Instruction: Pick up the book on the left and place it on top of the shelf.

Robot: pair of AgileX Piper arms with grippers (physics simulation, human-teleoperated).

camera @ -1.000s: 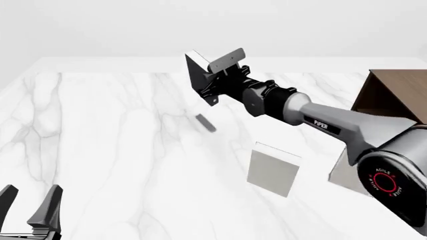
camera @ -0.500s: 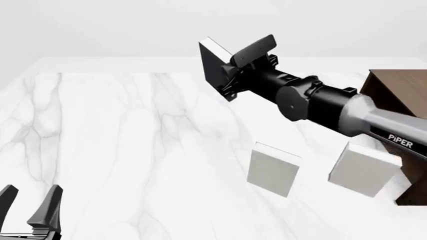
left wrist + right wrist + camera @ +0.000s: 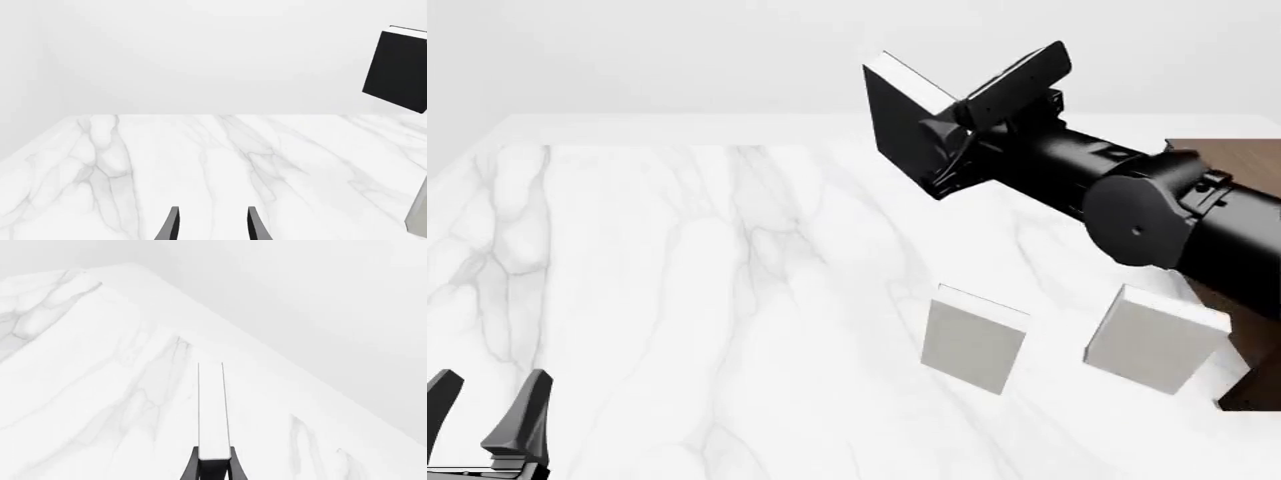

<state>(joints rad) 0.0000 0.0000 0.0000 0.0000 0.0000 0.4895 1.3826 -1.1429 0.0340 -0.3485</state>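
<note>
The right end effector is clamped on the black hardcover book, holding it in the air well above the marble counter, toward the far side and right of centre. The book is tilted, its white page edge facing up and its dark cover facing left. In the right wrist view the book shows edge-on as a narrow white strip pinched between the two dark fingers. The left wrist view catches the black book off the counter at the right.

The dark brown wooden shelf stands at the right edge, mostly hidden behind the right arm. Two white-grey books stand on the counter near the shelf: one right of centre, the other just beside the shelf.

The left end effector sits low at the near left corner, fingers spread apart and gripping nothing
</note>
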